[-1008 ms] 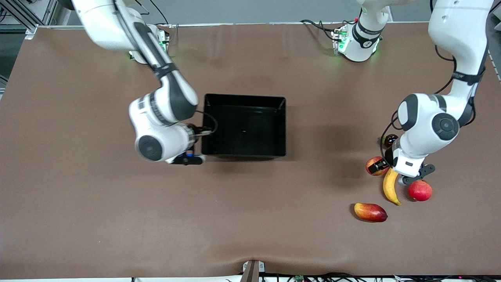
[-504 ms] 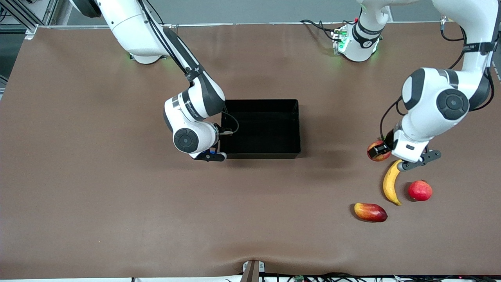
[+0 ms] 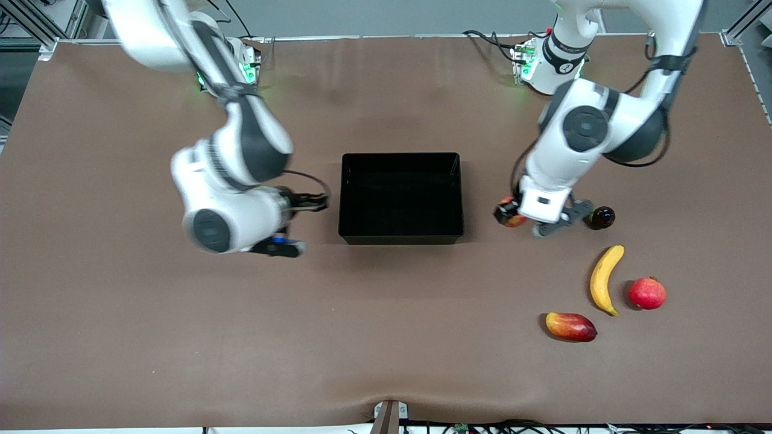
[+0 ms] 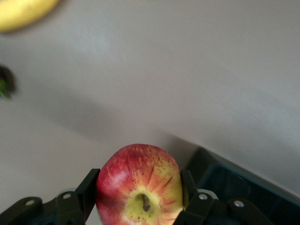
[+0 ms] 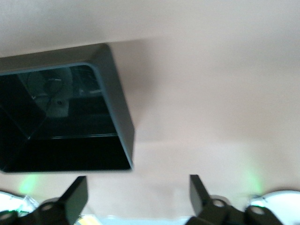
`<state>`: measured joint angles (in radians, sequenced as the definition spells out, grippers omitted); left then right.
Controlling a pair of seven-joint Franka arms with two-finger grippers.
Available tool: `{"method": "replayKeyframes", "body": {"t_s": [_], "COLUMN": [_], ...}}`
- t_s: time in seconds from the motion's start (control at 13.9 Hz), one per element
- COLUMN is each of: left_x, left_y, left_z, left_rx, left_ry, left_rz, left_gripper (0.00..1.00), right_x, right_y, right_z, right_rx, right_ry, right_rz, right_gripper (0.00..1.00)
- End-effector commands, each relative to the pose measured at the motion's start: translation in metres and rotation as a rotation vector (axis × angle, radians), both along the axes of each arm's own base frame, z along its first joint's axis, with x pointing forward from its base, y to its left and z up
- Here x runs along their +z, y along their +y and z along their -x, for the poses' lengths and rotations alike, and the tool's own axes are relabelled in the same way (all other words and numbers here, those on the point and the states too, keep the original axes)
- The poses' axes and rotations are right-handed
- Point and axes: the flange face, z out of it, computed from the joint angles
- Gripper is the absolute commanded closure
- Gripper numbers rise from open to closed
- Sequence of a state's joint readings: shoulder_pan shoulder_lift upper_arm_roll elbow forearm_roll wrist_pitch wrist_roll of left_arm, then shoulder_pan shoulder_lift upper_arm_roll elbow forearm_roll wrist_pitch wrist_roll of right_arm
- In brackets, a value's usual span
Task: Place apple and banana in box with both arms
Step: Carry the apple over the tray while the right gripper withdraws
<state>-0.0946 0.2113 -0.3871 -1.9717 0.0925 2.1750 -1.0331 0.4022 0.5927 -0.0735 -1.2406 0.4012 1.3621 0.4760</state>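
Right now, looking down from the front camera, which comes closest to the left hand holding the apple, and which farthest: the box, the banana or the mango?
1. Box, beside the left hand, toward the right arm's end.
2. Banana, nearer the camera.
3. Mango, nearest the camera.
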Motion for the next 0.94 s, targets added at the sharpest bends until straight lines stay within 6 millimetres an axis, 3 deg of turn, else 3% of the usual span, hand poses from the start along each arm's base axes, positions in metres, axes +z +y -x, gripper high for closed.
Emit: {"method": "replayKeyframes", "body": {"t_s": [0.0,0.22,0.43,0.5,0.65,0.86], "left_x": [-0.006,-0.029,-0.058,-0.071,-0.09,-0.125], "left_y": [-0.049,-0.107,-0.135,-0.137,-0.161,-0.17], "left_z": [0.012,0.027,0.051,0.054,0.076,0.091], "left_rx": [0.058,0.096,0.08,0.088,0.071,0.055], "left_ry": [0.005,0.032,0.046,0.056,0.061,0.026], "left_rz": [-0.002,0.004,-0.045,-0.056,-0.073,-0.13], "left_gripper": [1.0,1.0,1.0,1.0,1.0,1.0], "right_x": [0.035,0.077,0.125,0.138,0.167,0.227], "right_y": [-0.06,-0.143,-0.212,-0.223,-0.239,-0.269], "right_z": [-0.022,-0.038,-0.031,-0.023,-0.002,0.026], "right_rx": [-0.065,-0.023,0.112,0.118,0.116,0.068], "right_ry": [0.006,-0.115,-0.238,-0.251,-0.291,-0.4], "right_rz": [-0.006,-0.059,0.015,0.05,0.114,0.134], "right_gripper": [0.0,0.0,0.0,0.0,0.0,0.0]}}
